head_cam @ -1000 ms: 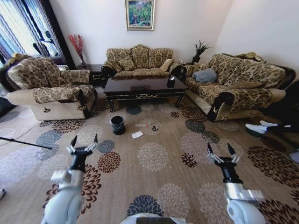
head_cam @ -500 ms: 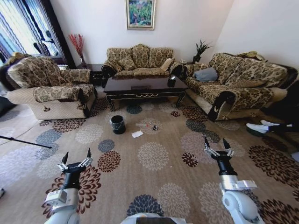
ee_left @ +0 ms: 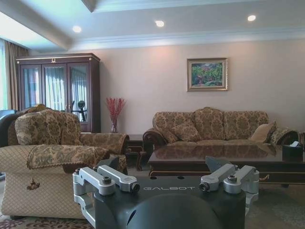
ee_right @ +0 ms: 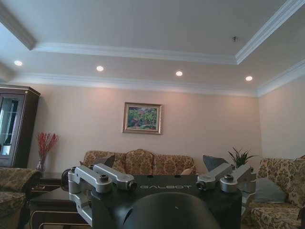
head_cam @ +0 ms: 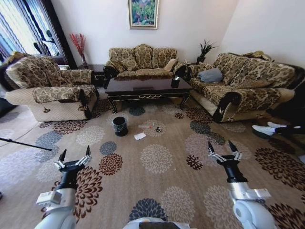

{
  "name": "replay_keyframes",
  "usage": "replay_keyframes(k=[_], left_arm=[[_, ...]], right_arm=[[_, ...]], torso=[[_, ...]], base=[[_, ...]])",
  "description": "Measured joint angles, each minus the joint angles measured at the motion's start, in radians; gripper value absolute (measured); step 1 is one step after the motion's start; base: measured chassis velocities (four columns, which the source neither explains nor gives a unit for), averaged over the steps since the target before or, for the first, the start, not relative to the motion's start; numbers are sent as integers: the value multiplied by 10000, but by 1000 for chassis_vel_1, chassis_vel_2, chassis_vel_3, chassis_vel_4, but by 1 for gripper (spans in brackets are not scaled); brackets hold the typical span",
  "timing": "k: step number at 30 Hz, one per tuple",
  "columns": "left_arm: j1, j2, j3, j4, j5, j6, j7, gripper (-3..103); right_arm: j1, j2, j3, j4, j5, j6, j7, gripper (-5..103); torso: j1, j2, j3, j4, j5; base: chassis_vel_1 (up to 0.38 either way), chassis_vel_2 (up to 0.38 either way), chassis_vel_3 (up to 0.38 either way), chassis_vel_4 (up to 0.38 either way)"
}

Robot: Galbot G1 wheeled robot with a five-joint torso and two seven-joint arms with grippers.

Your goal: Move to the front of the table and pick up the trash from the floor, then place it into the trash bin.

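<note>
Head view, and you've got both arms up low in front of you over the flowered carpet (head_cam: 157, 191): left gripper (head_cam: 72, 160) with its fingers (head_cam: 61, 155) spread wide and holding nothing, right gripper (head_cam: 222, 151) the same, fingers (head_cam: 210, 147) splayed, empty. Everything you're after sits well ahead of both sets of fingers. The trash bin (head_cam: 119, 126), black with its liner at the rim, stands on the carpet beyond the left fingers and off toward the right gripper's side. Just past it, between the two grippers' lines, lies the trash: the white paper square (head_cam: 139, 136) nearest you, then the clear bottle (head_cam: 145, 127) and the small dark object (head_cam: 157, 130) a little farther on, close together. Behind them is the worktop (head_cam: 143, 87), the long dark coffee table with gold trim, with a black box (head_cam: 174, 83) at its end on the right gripper's side. Sofas ring it: one behind, an armchair (head_cam: 47, 88) far out beyond the left fingers, a long sofa (head_cam: 243, 86) beyond the right.

Left wrist view looks over the open left fingers (ee_left: 107, 179) level across the room, the glossy worktop (ee_left: 214, 155) straight ahead. Right wrist view tilts higher, ceiling and framed painting (ee_right: 142, 118) above those parted fingers (ee_right: 102, 177)
</note>
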Motion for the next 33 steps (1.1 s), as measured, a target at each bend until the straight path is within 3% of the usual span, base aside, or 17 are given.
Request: replay_keyframes(k=[9,33], left_arm=[[-161,322,-118,-282,-322,356,1,100],[-321,326,-61,-345,-325,507,8,100]], right_arm=[[-272,161,261,462,194,-12,36,100],[-464,389,248,441,218,-12,33,100]], torso=[[-193,-432,-242,0,2],[-694,-1573,-880,0,2]], base=[[0,0,0,0],[0,0,0,0]])
